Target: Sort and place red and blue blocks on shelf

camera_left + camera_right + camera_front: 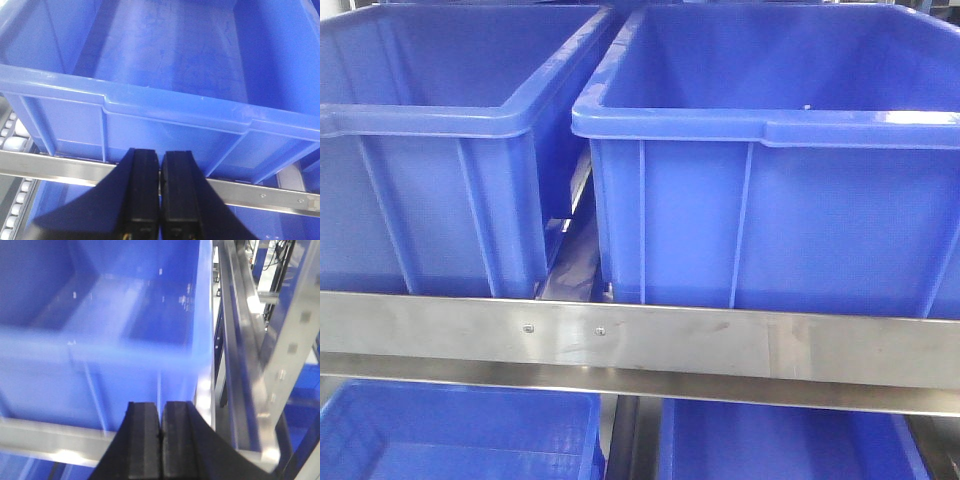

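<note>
Black fingers of the left gripper (159, 165) fill the bottom of the left wrist view. The two pads stand pressed together with only a thin dark line between them, and nothing is held there. Just past the fingertips runs a steel rail (260, 196) of the shelf, with small screws near its right end. Behind the rail sits a large blue bin (165, 110), its thick rim crossing the whole view and its inside bare as far as can be seen. At the left edge, white rollers (12, 142) go down in a row beside the bin.

On the right wrist view, the right gripper (160, 415) is also closed, pad against pad, holding nothing. Beyond it is another steel rail (45, 437), and behind that a blurred blue bin (100, 325). To the right of this bin, metal frame bars (240, 355) of the shelf rise at an angle.

From the front camera, two blue bins stand side by side on the upper level, the left one (430, 190) and the right one (770, 220), with a narrow gap between them. Below them crosses the brushed front rail (720, 345) with two small screws (528, 328). Under it, two more blue bins (460, 435) show on the lower level.

The red and blue blocks are not visible in any view.
</note>
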Available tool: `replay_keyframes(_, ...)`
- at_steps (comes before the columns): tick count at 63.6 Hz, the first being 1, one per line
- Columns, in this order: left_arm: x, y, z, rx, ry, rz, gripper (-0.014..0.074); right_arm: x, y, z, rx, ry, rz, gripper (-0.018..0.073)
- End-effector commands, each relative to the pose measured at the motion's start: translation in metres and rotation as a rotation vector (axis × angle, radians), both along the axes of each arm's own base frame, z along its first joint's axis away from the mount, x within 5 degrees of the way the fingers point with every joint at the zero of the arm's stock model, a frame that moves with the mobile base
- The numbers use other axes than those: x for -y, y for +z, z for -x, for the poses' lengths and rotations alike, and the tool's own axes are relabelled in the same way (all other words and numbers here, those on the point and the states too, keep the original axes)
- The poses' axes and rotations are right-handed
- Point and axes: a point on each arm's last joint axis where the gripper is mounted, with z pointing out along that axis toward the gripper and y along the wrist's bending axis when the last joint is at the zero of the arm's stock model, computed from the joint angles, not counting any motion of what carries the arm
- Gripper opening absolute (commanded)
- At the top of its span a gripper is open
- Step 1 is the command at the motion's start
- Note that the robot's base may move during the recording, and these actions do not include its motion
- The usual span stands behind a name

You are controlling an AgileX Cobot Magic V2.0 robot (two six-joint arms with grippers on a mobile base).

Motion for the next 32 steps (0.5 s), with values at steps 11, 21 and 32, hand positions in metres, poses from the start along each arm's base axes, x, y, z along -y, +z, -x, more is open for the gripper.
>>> replay_keyframes(11,0.002,0.017,-0.002,0.110,-0.021,0.020,0.0125,0.000,-0.017,0.008,0.141,0.005,-0.005,0.0055)
replay_keyframes(21,0.002,0.017,-0.002,0.110,-0.021,0.020,0.0125,0.000,-0.030,0.009,0.147,0.006,-0.005,0.0055)
replay_keyframes(32,0.002,0.017,-0.002,0.110,-0.021,0.020,0.0125,0.000,-0.033,0.009,0.148,0.007,-0.005,0.0055)
